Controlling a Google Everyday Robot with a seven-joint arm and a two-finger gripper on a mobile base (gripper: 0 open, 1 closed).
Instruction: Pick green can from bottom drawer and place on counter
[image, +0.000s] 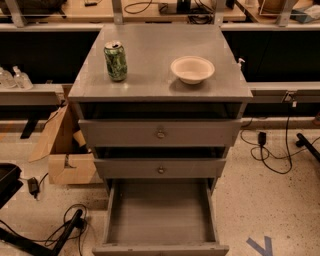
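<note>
The green can (115, 61) stands upright on the left part of the grey counter (150, 82). The bottom drawer (160, 217) is pulled out and its flat grey floor shows nothing in it. The gripper and the arm are out of view.
A cream bowl (192, 68) sits on the counter to the right of the can. Two knobbed drawers (160, 133) are slightly open above the bottom one. A cardboard box (65, 150) stands at the cabinet's left. Cables (272, 150) lie on the floor at the right and lower left.
</note>
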